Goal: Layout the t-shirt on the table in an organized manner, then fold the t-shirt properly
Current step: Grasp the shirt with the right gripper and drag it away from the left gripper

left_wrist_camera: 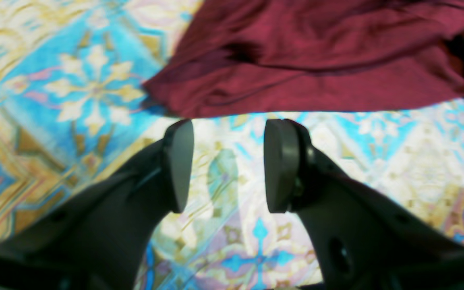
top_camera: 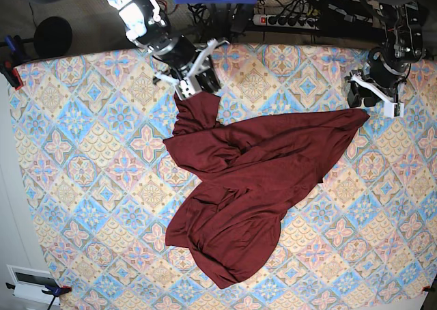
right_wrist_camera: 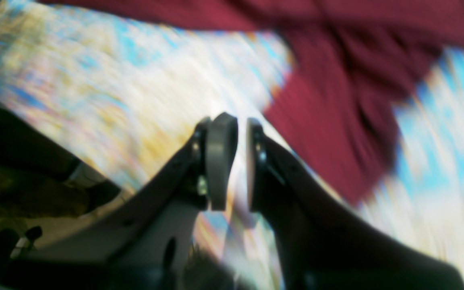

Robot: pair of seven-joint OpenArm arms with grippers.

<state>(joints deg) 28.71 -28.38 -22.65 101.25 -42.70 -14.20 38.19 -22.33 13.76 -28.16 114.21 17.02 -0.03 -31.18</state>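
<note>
Maroon t-shirt [top_camera: 239, 187] crumpled and spread diagonally, mid-table [top_camera: 82, 153], on the pastel tile-pattern cloth

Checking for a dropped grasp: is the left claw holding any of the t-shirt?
No: in the left wrist view the left claw stands open over bare table, with the t-shirt edge lying beyond its fingertips.

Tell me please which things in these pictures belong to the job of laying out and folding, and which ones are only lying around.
Belonging to the job:
- t-shirt, crumpled
- table with the patterned cloth
- left gripper, open, empty
- right gripper, jaws nearly closed, empty

Only lying around:
- power strip and cables behind the table
- round black object at the far corner
</note>
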